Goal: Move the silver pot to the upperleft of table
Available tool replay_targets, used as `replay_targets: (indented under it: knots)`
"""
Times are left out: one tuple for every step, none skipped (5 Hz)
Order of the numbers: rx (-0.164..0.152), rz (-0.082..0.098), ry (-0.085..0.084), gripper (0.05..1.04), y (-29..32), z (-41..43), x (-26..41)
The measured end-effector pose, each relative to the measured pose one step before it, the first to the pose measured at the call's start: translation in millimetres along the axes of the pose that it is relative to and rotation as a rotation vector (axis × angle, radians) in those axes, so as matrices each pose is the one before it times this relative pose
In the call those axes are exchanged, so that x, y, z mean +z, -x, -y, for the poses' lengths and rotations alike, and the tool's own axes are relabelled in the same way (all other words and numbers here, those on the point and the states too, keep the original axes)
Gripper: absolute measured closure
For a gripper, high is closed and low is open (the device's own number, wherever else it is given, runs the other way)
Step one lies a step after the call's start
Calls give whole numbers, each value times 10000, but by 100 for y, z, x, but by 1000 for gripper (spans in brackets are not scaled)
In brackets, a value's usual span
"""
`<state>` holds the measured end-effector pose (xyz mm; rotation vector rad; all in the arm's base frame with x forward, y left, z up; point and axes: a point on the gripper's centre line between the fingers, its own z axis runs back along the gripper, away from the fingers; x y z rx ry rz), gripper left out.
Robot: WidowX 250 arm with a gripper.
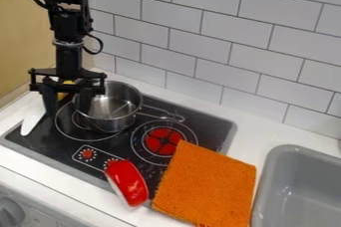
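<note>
The black gripper [69, 110] hangs down over the left part of the stove, its two fingers spread apart. The silver pot [114, 119] stands upright on the rear left burner, its wire handle pointing right. The gripper's right finger is at the pot's left rim and overlaps it; whether they touch I cannot tell. Its left finger stands outside the pot, to the left.
A white blade-like object [32, 117] lies left of the gripper, with something yellow [63, 94] behind the fingers. On the stove's front edge rests a red object [126, 182], beside an orange cloth [206, 186]. The grey sink [299, 186] is at right, the tiled wall [200, 27] behind.
</note>
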<state>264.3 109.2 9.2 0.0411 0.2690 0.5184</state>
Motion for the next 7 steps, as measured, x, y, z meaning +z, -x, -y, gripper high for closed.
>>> replay_targets:
  knots:
    - [14,408,-573,60,115,-140,2640]
    - [-669,491,-958,77,605,1879,2546]
    - [-1217,1156,-483,85,1099,3412,3285]
    - [-1426,549,-25,85,1764,4150,1736]
    - [-1531,351,12,85,1004,4261,1033]
    - [-859,714,272,85,-979,2763,1578]
    - [-164,277,597,85,-373,1179,84]
